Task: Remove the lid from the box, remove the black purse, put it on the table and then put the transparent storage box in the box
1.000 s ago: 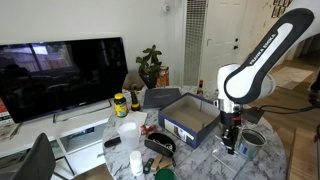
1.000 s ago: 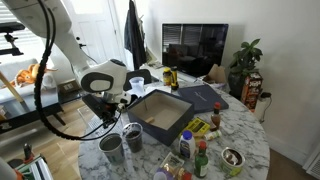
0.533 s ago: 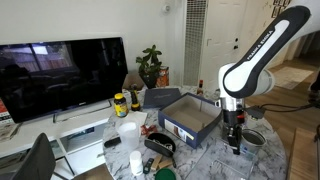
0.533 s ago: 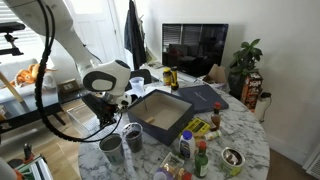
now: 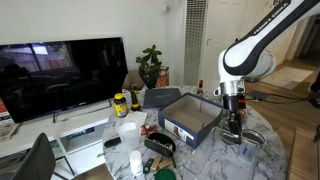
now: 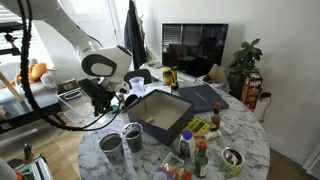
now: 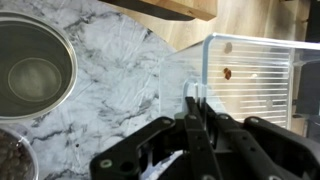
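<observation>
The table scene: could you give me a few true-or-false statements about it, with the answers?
1. The claw is shut on a wall of the transparent storage box. True.
2. The box has its lid on. False: it is open, and the lid lies beside it.
3. The table has a marble pattern. True.
4. The transparent storage box sits inside the box. False: it is outside the box, at the claw.
5. The television shows a bright picture. False: its screen is dark.

Home living rm, TV (image 5: 62, 75), potted plant (image 5: 150, 65)
</observation>
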Available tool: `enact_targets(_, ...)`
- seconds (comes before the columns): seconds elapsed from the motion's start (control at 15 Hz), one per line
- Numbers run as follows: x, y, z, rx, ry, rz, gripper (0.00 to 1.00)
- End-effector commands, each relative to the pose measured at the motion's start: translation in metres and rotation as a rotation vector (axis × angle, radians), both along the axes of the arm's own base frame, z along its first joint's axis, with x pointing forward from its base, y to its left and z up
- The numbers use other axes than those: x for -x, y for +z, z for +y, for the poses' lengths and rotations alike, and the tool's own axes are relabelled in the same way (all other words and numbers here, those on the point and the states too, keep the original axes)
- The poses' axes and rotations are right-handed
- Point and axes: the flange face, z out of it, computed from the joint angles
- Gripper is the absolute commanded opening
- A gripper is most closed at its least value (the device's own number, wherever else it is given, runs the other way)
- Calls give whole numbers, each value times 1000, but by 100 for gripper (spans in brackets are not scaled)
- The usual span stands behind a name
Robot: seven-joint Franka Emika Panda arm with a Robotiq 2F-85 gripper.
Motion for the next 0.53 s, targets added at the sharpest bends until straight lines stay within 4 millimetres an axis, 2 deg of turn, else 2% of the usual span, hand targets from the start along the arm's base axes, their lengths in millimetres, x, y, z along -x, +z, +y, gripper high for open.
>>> enact_targets(0.0,-5,66,-11,-27,-38,-65,2)
enact_targets(0.33,-38,139,-43,-3,-160,-242,2)
enact_targets(0.47,-53,157,-60,43,-206,-299,2)
